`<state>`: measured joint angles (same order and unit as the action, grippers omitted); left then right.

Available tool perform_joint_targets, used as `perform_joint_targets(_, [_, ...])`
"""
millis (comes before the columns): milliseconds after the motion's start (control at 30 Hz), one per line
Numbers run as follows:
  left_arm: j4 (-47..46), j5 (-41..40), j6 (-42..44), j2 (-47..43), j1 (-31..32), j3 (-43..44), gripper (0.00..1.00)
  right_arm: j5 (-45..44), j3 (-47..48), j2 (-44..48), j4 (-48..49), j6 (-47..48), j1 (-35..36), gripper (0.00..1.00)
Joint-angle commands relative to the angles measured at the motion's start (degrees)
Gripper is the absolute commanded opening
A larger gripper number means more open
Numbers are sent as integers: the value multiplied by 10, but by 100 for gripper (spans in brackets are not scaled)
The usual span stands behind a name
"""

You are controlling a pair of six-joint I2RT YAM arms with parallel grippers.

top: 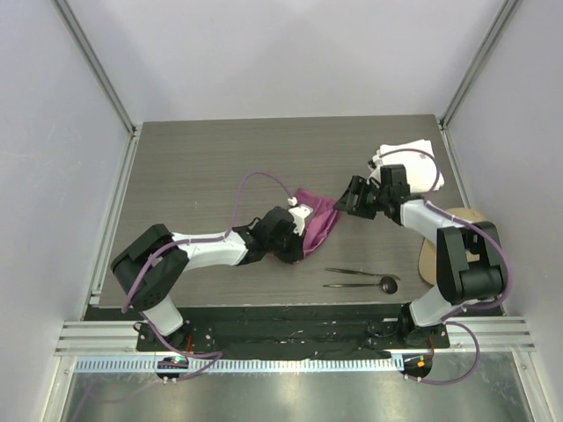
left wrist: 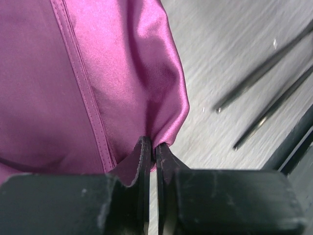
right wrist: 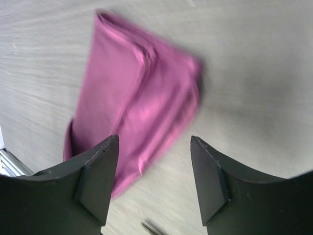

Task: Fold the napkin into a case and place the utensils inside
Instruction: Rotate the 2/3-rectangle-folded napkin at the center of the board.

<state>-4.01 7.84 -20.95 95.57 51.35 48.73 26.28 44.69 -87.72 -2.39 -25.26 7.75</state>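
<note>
**Top external view.** The napkin [top: 320, 220] lies bunched and partly folded near the middle of the tabletop [top: 202, 176], between the two arms. The left tool [top: 297, 241] is at its near left edge. The right tool [top: 345, 204] is just beside its far right corner; contact cannot be confirmed from here. The utensils [top: 361, 278] lie side by side on the tabletop nearer the arm bases, apart from the napkin, with the spoon head to the right. A white cloth [top: 413, 163] sits at the far right, behind the right arm.

**Left wrist view.** The left tool [left wrist: 156, 152] is pinched together on a gathered fold of the napkin [left wrist: 98, 73]. The cloth rises from the fingertips, and a stitched hem runs along it. The utensils [left wrist: 264, 83] show as two thin dark shafts to the right on the tabletop [left wrist: 230, 39].

**Right wrist view.** The right tool [right wrist: 154, 142] stands apart, with nothing between its fingers [right wrist: 98, 176]. The napkin [right wrist: 142, 88] lies beyond them in layered folds, flat on the tabletop [right wrist: 244, 49]; the picture is slightly blurred.
</note>
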Motion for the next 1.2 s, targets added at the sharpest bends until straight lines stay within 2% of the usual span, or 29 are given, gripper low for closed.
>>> perform_joint_targets(0, [38, 23, 34, -32, 3, -9, 16, -13, 79, -48, -33, 32, 30, 63])
perform_joint_targets(33, [38, 25, 34, -34, 2, -18, 22, -15, 98, -58, -36, 33, 45, 62])
perform_joint_targets(67, [52, 25, 32, -42, 2, -21, 35, -16, 106, -73, -37, 38, 51, 61])
perform_joint_targets(133, [55, 30, 28, -57, 2, -33, 44, -22, 127, -90, -37, 39, 67, 56])
perform_joint_targets(167, [58, 34, 19, -67, 2, -36, 53, -13, 134, -98, -38, 39, 71, 53])
perform_joint_targets(300, [73, 43, -6, -157, 2, -35, 59, -12, 152, -135, -46, 44, 79, 38])
perform_joint_targets(333, [80, 40, -12, -172, 2, -33, 58, -17, 153, -138, -54, 48, 78, 30])
perform_joint_targets(367, [83, 32, -29, -188, -1, -29, 47, -21, 152, -140, -57, 50, 80, 26])
perform_joint_targets(400, [91, 30, -40, -209, -10, -23, 42, -25, 151, -141, -60, 52, 80, 22])
perform_joint_targets(533, [115, 47, -108, -228, -47, -10, 32, -48, 125, -138, -55, 45, 89, 18])
perform_joint_targets(633, [131, 60, -175, -222, -93, -20, 20, -72, 88, -127, -31, 15, 97, 18])
perform_joint_targets(800, [86, 103, -234, -201, -137, -45, 18, -112, 0, -106, 17, -67, 111, 17])
perform_joint_targets(833, [81, 105, -245, -194, -141, -40, 18, -113, -18, -101, 56, -88, 119, 16])
perform_joint_targets(900, [82, 109, -245, -166, -145, -20, 18, -122, -68, -85, 92, -166, 137, 14])
perform_joint_targets(1000, [102, 111, -243, -106, -150, 40, 18, -170, -123, -52, 152, -272, 204, 15])
perform_joint_targets(1100, [160, 96, -228, -40, -157, 118, 15, -201, -191, -21, 275, -414, 277, 17])
perform_joint_targets(1133, [169, 88, -226, -29, -158, 130, 15, -200, -196, -18, 333, -434, 296, 18])
perform_joint_targets(1167, [171, 73, -222, -21, -164, 146, 15, -198, -196, -14, 352, -443, 318, 18])
